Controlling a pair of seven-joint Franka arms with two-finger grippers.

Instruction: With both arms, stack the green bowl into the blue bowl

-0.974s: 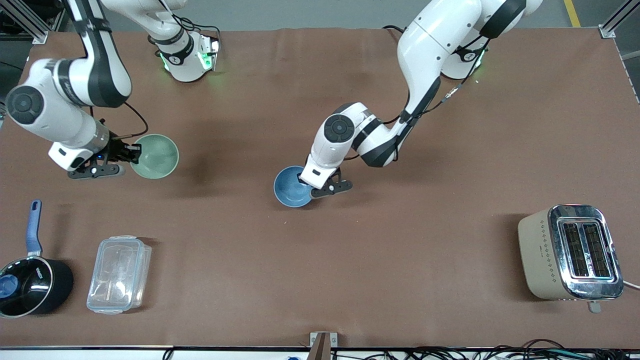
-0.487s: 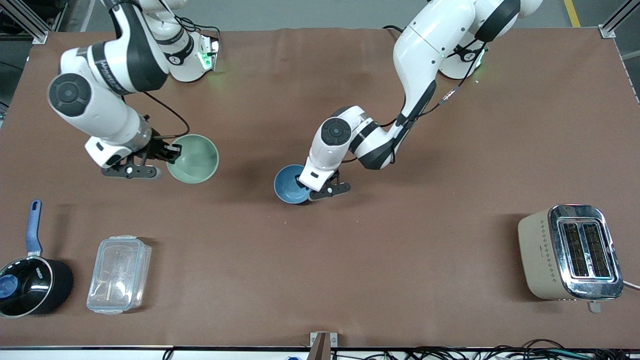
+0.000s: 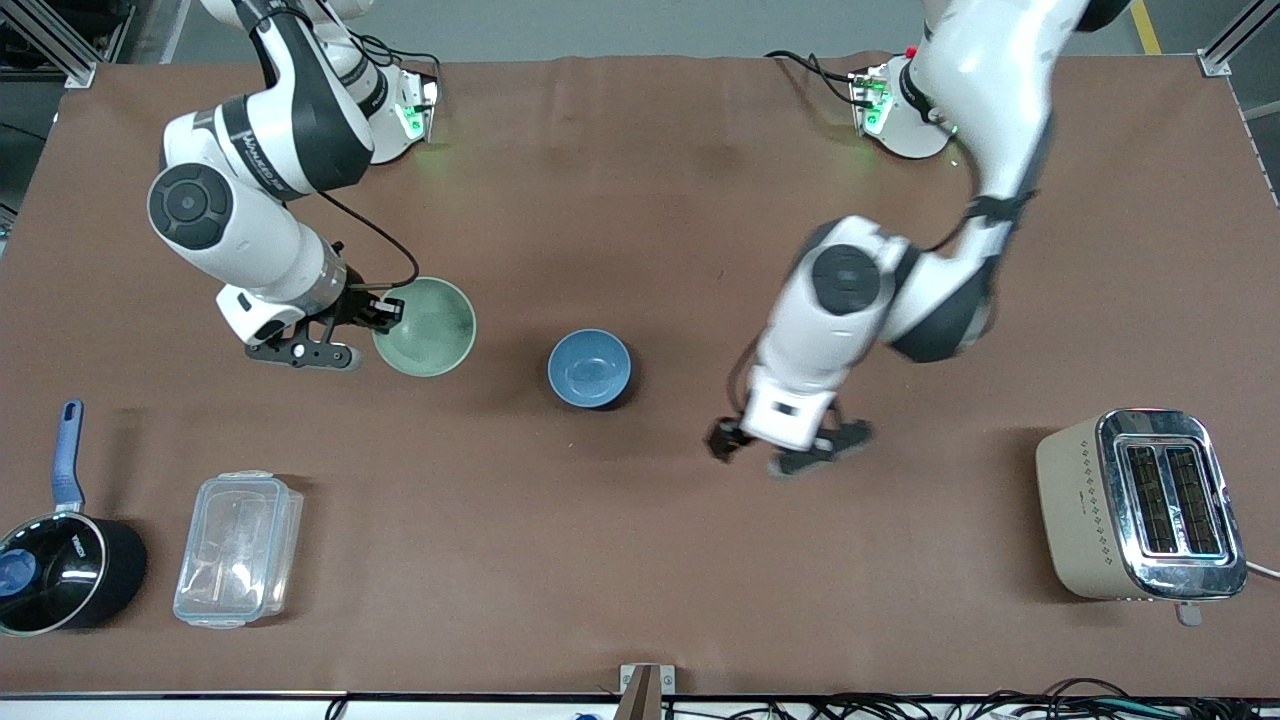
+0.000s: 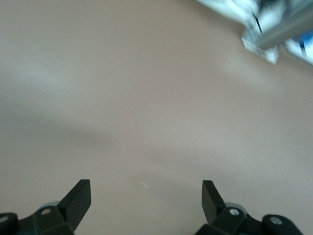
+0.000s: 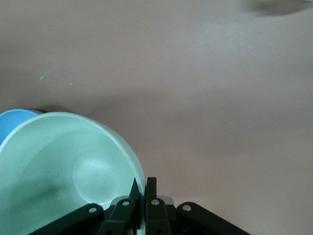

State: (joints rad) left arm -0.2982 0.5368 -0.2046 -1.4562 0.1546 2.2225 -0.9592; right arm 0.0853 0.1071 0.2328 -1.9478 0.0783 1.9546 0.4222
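We've got the right gripper (image 3: 385, 313) pinching the rim of the green bowl (image 3: 425, 327), carrying it over the table (image 3: 640, 560) just beside the blue bowl (image 3: 589, 368), away from the right arm's end. Blue bowl sits alone mid-table. The left gripper (image 4: 145, 198) hangs spread wide and empty, seemingly above bare table nearer the toaster (image 3: 1140, 505).

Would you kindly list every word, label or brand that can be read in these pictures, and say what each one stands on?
None can be read for certain.
Right arm, black band: white lettering, too small to read.
Black saucepan, inside: a small white mark, too small to read.
Toaster, beige side: a tiny dark mark, unreadable.
Green bowl, blue bowl, clear plastic container: no text visible.
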